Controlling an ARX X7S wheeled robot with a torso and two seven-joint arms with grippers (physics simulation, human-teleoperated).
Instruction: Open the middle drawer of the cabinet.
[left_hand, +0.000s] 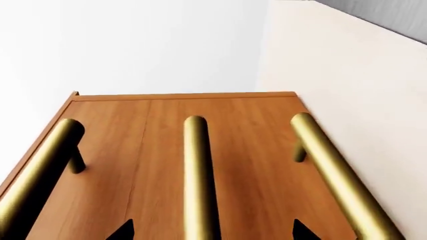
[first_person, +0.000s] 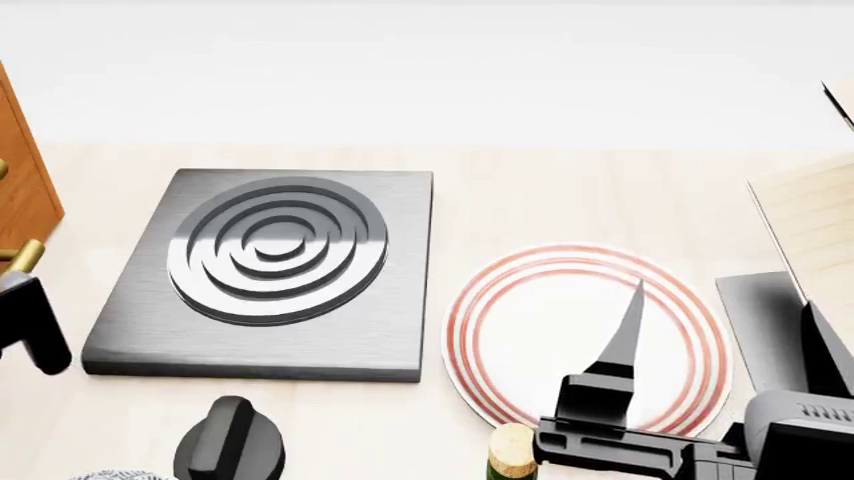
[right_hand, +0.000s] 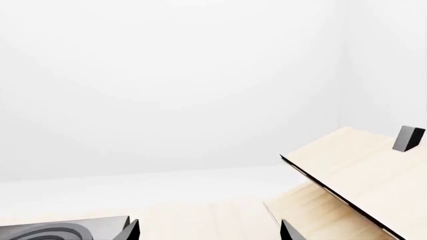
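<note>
The middle drawer (left_hand: 240, 165) is filling the left wrist view, its brass handle (left_hand: 197, 175) sitting between the left gripper (left_hand: 210, 231)'s spread fingertips (not clamped). In the head view the cabinet (first_person: 24, 190) is peeking in at nine o'clock, beside the hotplate (first_person: 274, 270). At five o'clock, the right gripper (first_person: 694, 330) is hovering released over the plate (first_person: 507, 330).

One cabinet (left_hand: 233, 150) with three brass handles (left_hand: 197, 175), one hotplate (first_person: 267, 270), one red-ringed plate (first_person: 534, 300), one black knob (first_person: 230, 440).
</note>
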